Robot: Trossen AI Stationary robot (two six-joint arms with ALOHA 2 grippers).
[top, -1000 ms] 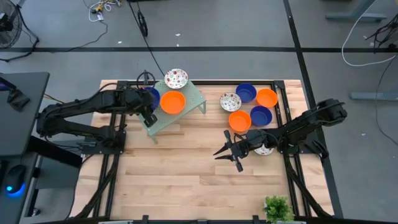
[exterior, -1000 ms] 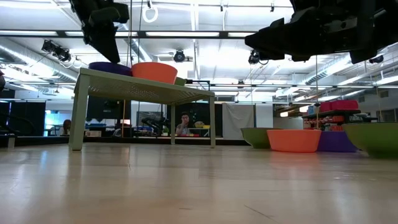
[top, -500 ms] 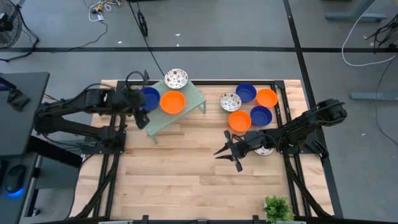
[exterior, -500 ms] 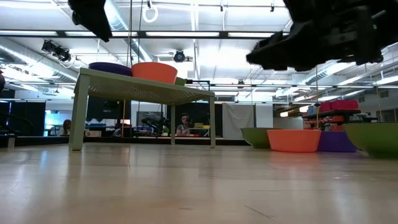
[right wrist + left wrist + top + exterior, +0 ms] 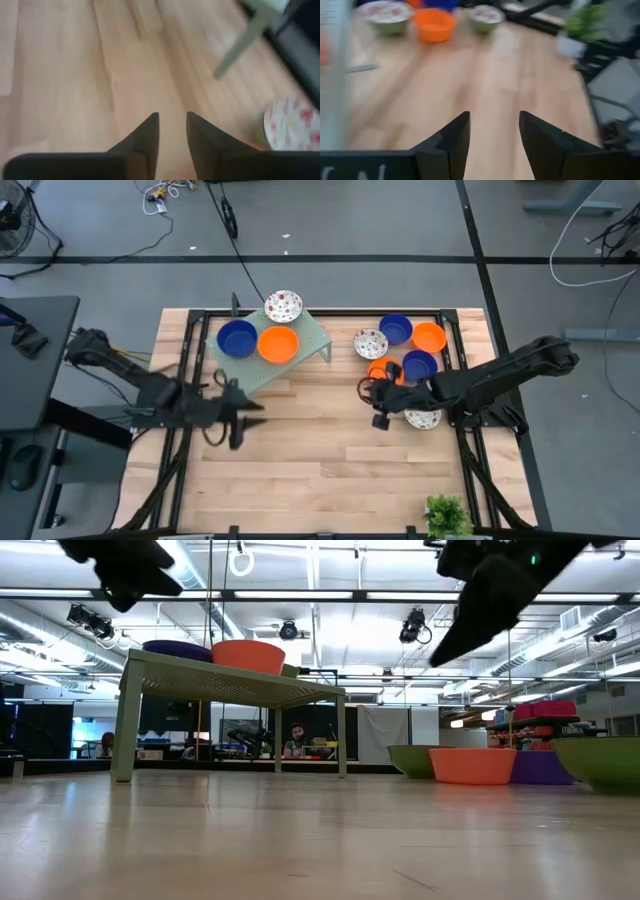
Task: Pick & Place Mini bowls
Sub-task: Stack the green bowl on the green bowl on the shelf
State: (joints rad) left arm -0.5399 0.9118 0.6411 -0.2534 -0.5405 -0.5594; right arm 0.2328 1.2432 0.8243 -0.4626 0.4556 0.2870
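Observation:
The pale green rack [image 5: 310, 352] bears a blue bowl [image 5: 237, 337], an orange bowl [image 5: 278, 344] and a speckled bowl [image 5: 283, 306]. At the far right of the table stand a speckled bowl [image 5: 371, 343], two blue bowls [image 5: 396, 329] [image 5: 419, 365], two orange bowls [image 5: 429, 337] [image 5: 388, 372] and another speckled bowl [image 5: 423, 419]. My left gripper [image 5: 240, 408] [image 5: 495, 117] is open and empty over the bare wood, on the near side of the rack. My right gripper [image 5: 368, 402] [image 5: 172, 120] is open and empty, just beside the nearer orange bowl.
A small potted plant [image 5: 447, 515] stands at the table's near right corner. Bare wood [image 5: 310, 460] fills the middle and near part of the table. The rack's legs [image 5: 123, 730] stand on the table at far left.
My left gripper has let go of the blue bowl, which stays on the rack. It has swung toward the table's near edge. My right gripper has gone toward the far edge, up to the nearer orange bowl, and has turned.

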